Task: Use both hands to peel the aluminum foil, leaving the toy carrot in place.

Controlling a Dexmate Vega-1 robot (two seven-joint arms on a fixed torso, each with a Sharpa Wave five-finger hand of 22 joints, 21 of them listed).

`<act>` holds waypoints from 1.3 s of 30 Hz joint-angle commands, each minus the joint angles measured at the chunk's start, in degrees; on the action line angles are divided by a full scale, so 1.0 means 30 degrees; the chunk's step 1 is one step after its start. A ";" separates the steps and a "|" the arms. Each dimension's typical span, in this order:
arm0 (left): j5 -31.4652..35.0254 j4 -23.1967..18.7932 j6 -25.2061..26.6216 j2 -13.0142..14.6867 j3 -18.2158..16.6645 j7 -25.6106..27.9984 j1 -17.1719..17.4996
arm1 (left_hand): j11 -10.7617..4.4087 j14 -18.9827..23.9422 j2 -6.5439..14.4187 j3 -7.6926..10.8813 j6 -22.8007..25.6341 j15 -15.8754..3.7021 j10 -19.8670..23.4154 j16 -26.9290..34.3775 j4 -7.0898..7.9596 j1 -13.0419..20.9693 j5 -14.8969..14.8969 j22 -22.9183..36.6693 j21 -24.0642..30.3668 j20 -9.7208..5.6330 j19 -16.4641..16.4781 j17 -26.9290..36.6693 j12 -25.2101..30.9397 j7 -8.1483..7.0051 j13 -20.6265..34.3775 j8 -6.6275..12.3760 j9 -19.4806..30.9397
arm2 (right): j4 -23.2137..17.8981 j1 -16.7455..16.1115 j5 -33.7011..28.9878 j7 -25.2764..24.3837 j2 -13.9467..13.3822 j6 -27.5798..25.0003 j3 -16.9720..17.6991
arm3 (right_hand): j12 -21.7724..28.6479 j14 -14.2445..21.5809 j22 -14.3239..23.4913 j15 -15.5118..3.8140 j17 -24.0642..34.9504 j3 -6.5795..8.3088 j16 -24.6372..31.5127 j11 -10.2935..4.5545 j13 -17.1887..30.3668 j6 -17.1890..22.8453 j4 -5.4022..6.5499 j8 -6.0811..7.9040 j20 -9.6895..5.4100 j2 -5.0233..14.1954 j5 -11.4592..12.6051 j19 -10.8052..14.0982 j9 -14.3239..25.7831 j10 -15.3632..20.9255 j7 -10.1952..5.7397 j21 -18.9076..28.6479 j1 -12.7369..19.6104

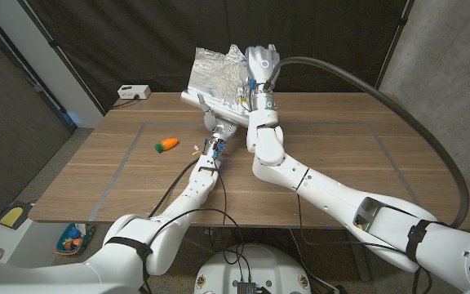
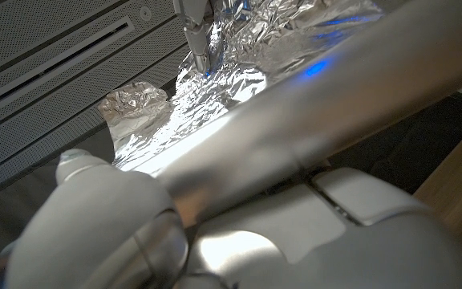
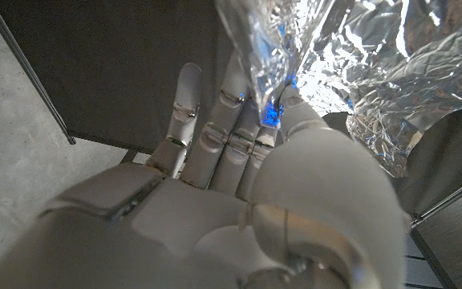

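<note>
A crumpled sheet of aluminum foil (image 1: 219, 75) hangs in the air above the table's far edge, stretched between both robot hands, while the toy carrot (image 1: 167, 144) lies bare on the wooden table (image 1: 333, 155), well apart to the left. The right hand (image 1: 260, 64) pinches the sheet's upper right edge between thumb and fingers (image 3: 231, 104); the left hand (image 1: 216, 124) grips the foil roll from beneath. The thin sheet looks ready to tear if the hands pull further apart, and a slack pinch could drop it near the carrot, nudging the toy. A white power strip (image 1: 134, 92) sits at the far left corner.
</note>
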 commanded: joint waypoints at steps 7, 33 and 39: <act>-0.0101 -0.0466 0.0173 0.0263 0.0173 0.0168 0.0236 | -0.0065 -0.0026 0.0158 -0.0224 -0.0068 -0.1451 -0.0062 0.0134 0.0025 0.0115 0.0087 0.0119 -0.0072 -0.0076 0.0122 0.0042 0.0124 -0.0065 -0.0005 0.0097 -0.0016 | -0.1576 0.0384 0.0448 0.3590 -0.1124 -0.0404 -0.0725 | -0.4492 -0.5962 -0.2897 0.1561 -0.5023 -0.3092 -0.6360 0.1621 -0.1239 -0.9618 0.3149 -0.1166 0.0614 -0.2261 0.0040 -0.3895 -0.0495 -0.8090 0.0338 -0.1073 -0.8000; -0.0653 -0.0182 0.1170 0.0925 -0.0274 -0.0012 0.0114 | -0.0179 0.0159 0.0304 -0.0412 0.0071 -0.1581 0.0188 0.0228 0.0023 0.0211 0.0192 0.0127 -0.0134 -0.0208 0.0277 0.0050 0.0324 -0.0308 -0.0064 0.0204 -0.0097 | -0.0276 0.0300 0.3117 0.1000 -0.0859 0.4628 0.0579 | -0.5446 -1.4563 -0.4415 0.4995 -0.8394 -0.6499 -1.2696 0.3198 -0.4774 -1.5725 0.5504 -0.0777 0.3709 -0.4096 0.0733 -0.8729 -0.0887 -1.7336 0.1260 -0.6572 -1.5028; -0.0831 -0.0271 0.1550 0.1215 -0.0481 -0.0125 0.0204 | -0.0155 0.0186 0.0331 -0.0450 0.0137 -0.1599 0.0167 0.0236 0.0030 0.0218 0.0211 0.0128 -0.0156 -0.0250 0.0282 0.0051 0.0332 -0.0299 -0.0076 0.0235 -0.0112 | -0.0667 0.0622 0.3667 0.0440 -0.1712 0.6520 0.1127 | -0.5207 -1.4722 -0.4426 0.3894 -0.9072 -0.6760 -1.2902 0.2876 -0.5441 -1.5015 0.5484 -0.0478 0.4435 -0.3895 0.0861 -0.8521 -0.0890 -1.7180 -0.0063 -0.7828 -1.5516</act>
